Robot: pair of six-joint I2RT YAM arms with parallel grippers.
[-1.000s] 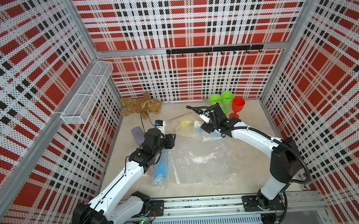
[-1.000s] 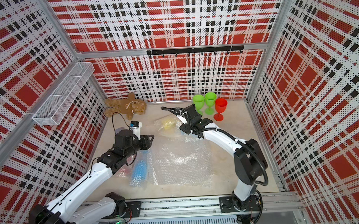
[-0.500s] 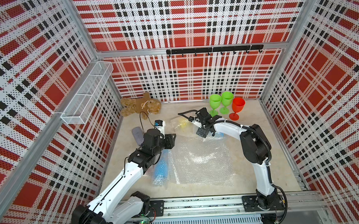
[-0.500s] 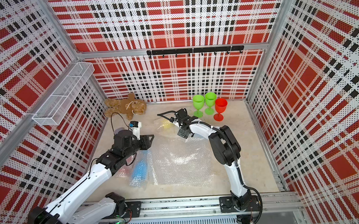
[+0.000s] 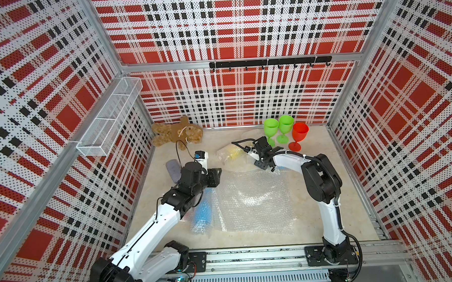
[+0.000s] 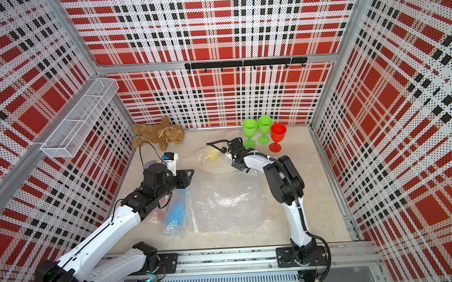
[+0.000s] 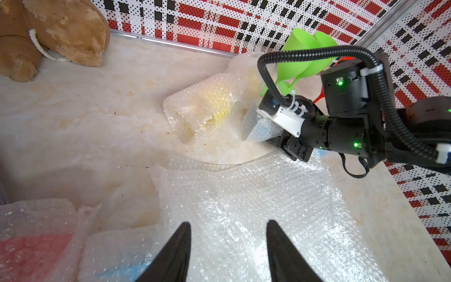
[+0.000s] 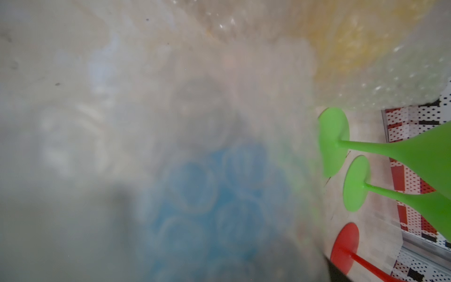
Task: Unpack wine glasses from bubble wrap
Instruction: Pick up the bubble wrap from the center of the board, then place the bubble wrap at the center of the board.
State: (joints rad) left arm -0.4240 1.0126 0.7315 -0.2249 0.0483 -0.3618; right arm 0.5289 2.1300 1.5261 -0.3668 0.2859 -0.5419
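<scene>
Since bubble wrap (image 7: pixel 256 190) is light, floppy & slick, I'd pinch a loose corner. L claw (image 7: pixel 228 222) part open over it, well above the table (image 7: pixel 73 122); R claw (image 7: pixel 261 133) buried in wrap beside the wrapped yellow goblet (image 7: pixel 214 107) (pinching? can't tell).

We get bright, even light and soft shadows in both top views, plaid walls (image 5: pixel 241 28) bowing at the edges. The flat bubble wrap (image 5: pixel 251 200) glints; more of it blurs our right wrist view.
</scene>
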